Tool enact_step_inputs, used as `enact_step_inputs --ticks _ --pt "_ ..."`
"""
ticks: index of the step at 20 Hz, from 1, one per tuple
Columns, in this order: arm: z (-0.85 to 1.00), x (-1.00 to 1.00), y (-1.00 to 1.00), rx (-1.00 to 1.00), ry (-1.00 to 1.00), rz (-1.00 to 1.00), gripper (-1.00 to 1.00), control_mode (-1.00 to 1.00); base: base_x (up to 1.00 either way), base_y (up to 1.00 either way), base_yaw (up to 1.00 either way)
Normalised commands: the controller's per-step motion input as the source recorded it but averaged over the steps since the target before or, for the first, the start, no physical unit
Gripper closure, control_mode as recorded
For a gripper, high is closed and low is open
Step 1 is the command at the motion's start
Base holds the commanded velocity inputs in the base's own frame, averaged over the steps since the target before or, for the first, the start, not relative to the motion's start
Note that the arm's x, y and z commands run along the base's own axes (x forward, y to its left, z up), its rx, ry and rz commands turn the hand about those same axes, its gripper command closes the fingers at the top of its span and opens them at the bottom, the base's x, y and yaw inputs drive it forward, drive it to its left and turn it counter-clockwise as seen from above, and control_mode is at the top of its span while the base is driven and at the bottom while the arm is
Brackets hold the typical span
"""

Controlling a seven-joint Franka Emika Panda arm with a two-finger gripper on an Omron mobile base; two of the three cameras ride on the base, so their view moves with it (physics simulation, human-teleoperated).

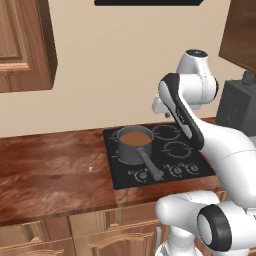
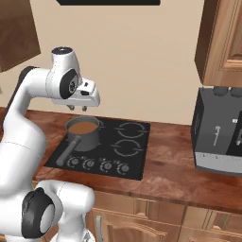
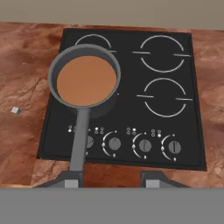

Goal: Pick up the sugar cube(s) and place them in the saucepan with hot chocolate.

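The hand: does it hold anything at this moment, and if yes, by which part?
Nothing is held. The hand hangs open above the stove, and the sugar cube lies on the counter, left of the saucepan.

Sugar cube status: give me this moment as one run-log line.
sugar cube: on counter left of cooktop, ungrasped | saucepan: on front-left burner, holds brown liquid | tool: open, empty, above cooktop

Saucepan (image 1: pixel 135 144) is sitting on the stove's (image 1: pixel 170 150) left side, and the sugar cube (image 1: pixel 90 169) is lying on the counter (image 1: pixel 50 175) further left, well apart.
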Motion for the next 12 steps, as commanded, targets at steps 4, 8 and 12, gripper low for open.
enact_step_inputs --ticks 4,8,12 --pt "-0.07 0.00 0.30 0.04 0.00 0.00 -1.00 -1.00 0.00 0.00 0.00" --pt "-0.09 0.01 0.52 0.02 0.01 -0.05 -1.00 -1.00 0.00 0.00 0.00" --pt "-0.02 0.00 0.50 0.02 0.06 -0.05 -1.00 -1.00 0.00 0.00 0.00"
